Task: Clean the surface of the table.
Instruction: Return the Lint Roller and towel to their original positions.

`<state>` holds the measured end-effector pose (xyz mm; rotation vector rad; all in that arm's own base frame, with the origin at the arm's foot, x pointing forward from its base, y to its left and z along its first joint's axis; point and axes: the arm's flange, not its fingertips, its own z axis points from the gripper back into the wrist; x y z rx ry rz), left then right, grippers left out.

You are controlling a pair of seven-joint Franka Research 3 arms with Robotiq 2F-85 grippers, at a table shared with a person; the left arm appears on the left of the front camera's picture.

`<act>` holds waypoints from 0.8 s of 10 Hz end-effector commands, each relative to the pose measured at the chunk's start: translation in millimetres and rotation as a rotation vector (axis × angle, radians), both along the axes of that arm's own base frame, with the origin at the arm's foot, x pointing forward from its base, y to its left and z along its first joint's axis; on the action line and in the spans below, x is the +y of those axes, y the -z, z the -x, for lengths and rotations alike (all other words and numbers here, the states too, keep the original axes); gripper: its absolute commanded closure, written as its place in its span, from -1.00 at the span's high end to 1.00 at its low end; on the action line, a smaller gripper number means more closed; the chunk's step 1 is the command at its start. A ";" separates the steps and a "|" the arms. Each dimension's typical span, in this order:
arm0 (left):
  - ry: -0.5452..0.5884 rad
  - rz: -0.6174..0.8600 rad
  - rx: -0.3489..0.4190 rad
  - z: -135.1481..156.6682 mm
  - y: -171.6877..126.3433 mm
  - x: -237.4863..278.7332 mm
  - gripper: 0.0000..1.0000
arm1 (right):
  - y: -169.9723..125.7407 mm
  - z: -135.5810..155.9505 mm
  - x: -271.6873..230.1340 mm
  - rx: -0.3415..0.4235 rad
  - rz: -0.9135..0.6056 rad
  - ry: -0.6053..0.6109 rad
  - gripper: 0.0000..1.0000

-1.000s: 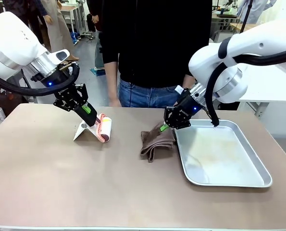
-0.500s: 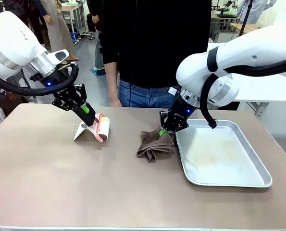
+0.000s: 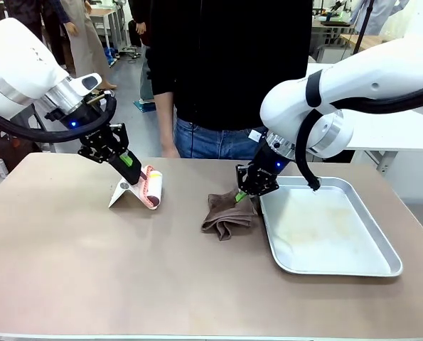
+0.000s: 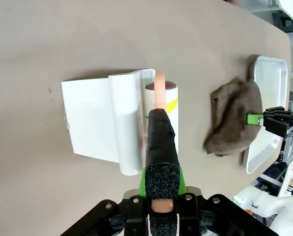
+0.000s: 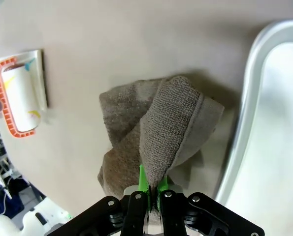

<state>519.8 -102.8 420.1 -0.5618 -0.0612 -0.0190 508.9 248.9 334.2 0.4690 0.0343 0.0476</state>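
The table [image 3: 126, 270] is spread across the foreground, and a metal tray [image 3: 367, 264] is carried on its right side. A brown cloth [image 3: 225, 217] beside the tray is pinched by the closed right gripper [image 3: 241, 194]. The pink handle of a lint roller [image 3: 153, 187], set against its white stand [image 3: 122, 194], is clamped by the closed left gripper [image 3: 135, 175].

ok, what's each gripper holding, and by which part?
Left gripper: lint roller, by its pink handle. Right gripper: brown cloth, pinched at a raised fold.

No legible text (only blurred specks)
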 end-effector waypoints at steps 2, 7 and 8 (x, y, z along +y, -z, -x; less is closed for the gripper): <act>0.000 0.057 -0.008 -11.7 8.2 2.2 -0.55 | -1.1 -0.2 3.2 0.014 -0.007 0.000 -0.87; -0.001 0.038 -0.006 -14.5 13.0 4.7 -0.55 | 2.1 -1.7 5.9 0.024 -0.014 -0.012 -0.87; -0.003 0.030 -0.010 -13.4 12.0 5.0 -0.55 | 2.9 -2.1 5.2 0.026 -0.015 -0.008 -0.87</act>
